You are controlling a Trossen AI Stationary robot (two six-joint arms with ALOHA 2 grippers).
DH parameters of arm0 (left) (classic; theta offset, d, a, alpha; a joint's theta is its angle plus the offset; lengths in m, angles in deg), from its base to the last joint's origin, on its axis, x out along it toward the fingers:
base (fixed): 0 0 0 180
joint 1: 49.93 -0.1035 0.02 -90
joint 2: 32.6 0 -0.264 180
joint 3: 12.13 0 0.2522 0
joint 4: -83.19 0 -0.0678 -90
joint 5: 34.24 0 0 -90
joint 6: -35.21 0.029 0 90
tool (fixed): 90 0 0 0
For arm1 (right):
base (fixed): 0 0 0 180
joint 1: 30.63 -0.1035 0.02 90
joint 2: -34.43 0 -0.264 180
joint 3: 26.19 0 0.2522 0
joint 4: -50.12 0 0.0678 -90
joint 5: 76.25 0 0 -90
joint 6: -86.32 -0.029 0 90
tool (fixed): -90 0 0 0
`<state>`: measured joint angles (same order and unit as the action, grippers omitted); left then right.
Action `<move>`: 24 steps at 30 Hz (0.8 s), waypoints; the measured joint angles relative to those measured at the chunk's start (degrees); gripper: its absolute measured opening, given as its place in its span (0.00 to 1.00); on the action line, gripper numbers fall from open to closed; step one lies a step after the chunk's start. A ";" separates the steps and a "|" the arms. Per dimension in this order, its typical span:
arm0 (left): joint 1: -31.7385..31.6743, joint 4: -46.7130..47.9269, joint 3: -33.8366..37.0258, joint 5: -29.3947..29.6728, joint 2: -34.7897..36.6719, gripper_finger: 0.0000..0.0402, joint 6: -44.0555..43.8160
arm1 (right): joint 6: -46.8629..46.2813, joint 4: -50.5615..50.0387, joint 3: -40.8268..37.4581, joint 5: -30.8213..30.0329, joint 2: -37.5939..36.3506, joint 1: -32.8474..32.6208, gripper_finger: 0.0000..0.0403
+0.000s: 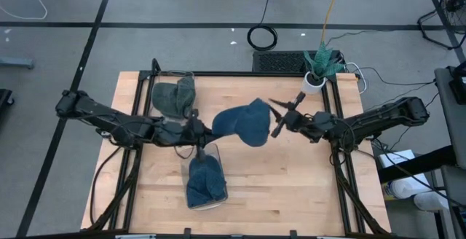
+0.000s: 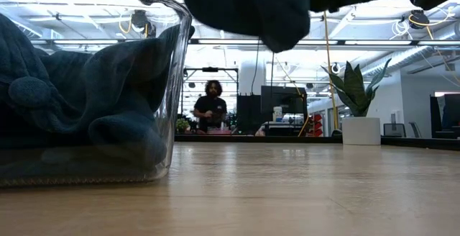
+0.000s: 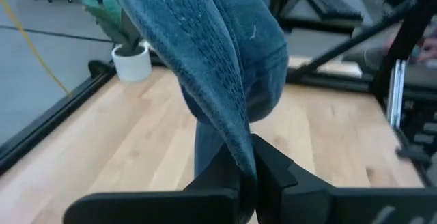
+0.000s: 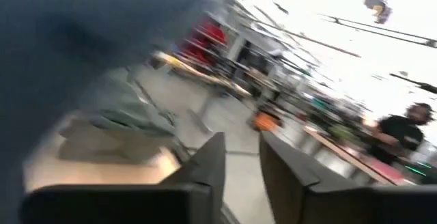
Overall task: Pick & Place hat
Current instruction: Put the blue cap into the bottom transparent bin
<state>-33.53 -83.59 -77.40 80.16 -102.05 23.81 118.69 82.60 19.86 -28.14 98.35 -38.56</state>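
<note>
A blue hat [image 1: 244, 122] hangs in the air over the middle of the table, with my left gripper [image 1: 202, 131] shut on its left end. In the left wrist view the hat [image 3: 205, 39] rises away from the shut fingers. My right gripper [image 1: 280, 116] stands open just right of the hat, and the right wrist view shows nothing between its fingers [image 4: 205, 166]. A clear container [image 1: 216, 151] near the front edge holds blue hats [image 1: 204, 179]. A grey-green hat [image 1: 175, 97] lies at the far left of the table. My left gripper pinches the hat's stitched brim edge [image 3: 240, 157] between its two fingers. The fingers come nearly level from the table's left. The hat is lifted clear of the table and stretches away from the fingertips toward the right arm.
A potted plant [image 1: 320, 64] in a white pot stands at the far right corner. The container's glass wall [image 2: 172, 85] fills the left of the low view. A person [image 2: 210, 106] stands in the room far behind the table. Bare wood lies at the front right.
</note>
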 joint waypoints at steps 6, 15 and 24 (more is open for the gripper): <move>4.32 2.37 0.18 7.80 2.28 0.02 0.50 | -5.59 -2.20 0.00 -10.36 -0.11 1.31 0.42; 10.82 2.55 0.05 11.74 5.16 0.02 2.08 | -6.40 -9.69 0.00 13.24 -1.81 2.86 0.58; 13.35 1.81 0.05 12.20 5.92 0.02 -0.43 | 31.02 -5.55 0.00 12.72 4.76 -2.21 0.55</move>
<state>-20.19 -81.78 -77.36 92.36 -96.13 23.38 149.71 77.05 19.86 -15.42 103.11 -40.77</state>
